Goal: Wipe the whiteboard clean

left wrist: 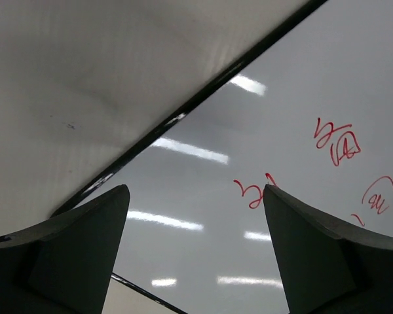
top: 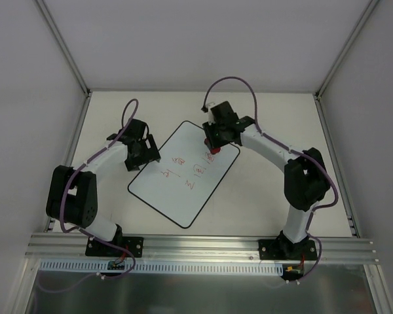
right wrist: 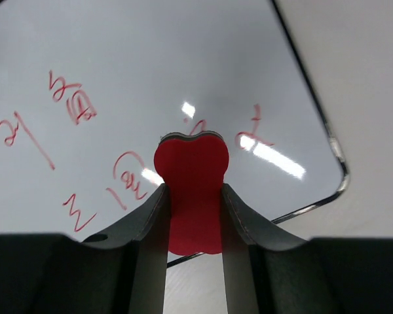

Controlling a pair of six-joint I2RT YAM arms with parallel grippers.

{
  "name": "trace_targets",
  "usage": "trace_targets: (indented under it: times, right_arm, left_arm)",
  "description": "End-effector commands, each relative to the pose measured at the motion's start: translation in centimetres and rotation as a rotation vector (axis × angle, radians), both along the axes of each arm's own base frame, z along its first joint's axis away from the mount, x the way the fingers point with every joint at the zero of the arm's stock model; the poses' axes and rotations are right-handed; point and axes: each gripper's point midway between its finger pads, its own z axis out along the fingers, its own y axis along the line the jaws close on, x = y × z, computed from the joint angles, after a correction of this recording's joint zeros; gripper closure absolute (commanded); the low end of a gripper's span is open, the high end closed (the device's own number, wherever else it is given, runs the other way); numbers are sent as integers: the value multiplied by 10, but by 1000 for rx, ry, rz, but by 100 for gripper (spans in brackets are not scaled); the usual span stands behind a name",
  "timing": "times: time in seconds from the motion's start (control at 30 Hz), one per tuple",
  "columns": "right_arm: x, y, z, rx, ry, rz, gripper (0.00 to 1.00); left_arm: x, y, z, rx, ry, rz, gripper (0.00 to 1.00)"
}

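Whiteboard (top: 183, 173) bears red marks (right wrist: 75, 104), so wiping looks barely begun: right fingers (right wrist: 147, 248) pinch the eraser (right wrist: 193, 190) at the board's far edge (left fingers (left wrist: 65, 255) wide, empty); next, sweep nearward.

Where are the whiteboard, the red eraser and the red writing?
whiteboard (top: 175, 204), top external view, bare white patch near its closest corner.
red eraser (right wrist: 191, 169), right wrist view, its rounded top end.
red writing (left wrist: 339, 149), left wrist view, the squiggle at upper right.

Lab: white panels (top: 196, 39), aluminium rails (top: 203, 245)
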Motion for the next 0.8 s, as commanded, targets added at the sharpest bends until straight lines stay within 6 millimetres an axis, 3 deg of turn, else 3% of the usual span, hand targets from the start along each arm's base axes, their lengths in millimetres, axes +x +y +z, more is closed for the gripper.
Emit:
trace_targets:
  times: [0.0,0.1,0.27,0.5,0.63,0.77]
  right_arm:
    - [-27,31,-12,-13,10,28,100]
    - [-48,55,-27,-31,32,74,100]
    - [-62,73,-48,-30,44,74,100]
    - [-70,68,-68,-54,61,43,100]
    - [-74,61,-70,-63,54,39,100]
    - [-79,56,-69,-66,54,45,100]
  left_arm:
    - [4,25,-7,50,15,50,16]
    - [7,31,-13,65,31,43,17]
    - [12,31,-33,85,85,-1,19]
    - [21,23,-48,65,123,-54,27]
    - [17,19,-58,47,153,-78,29]
    - [1,-1,-61,-46,193,-101,39]
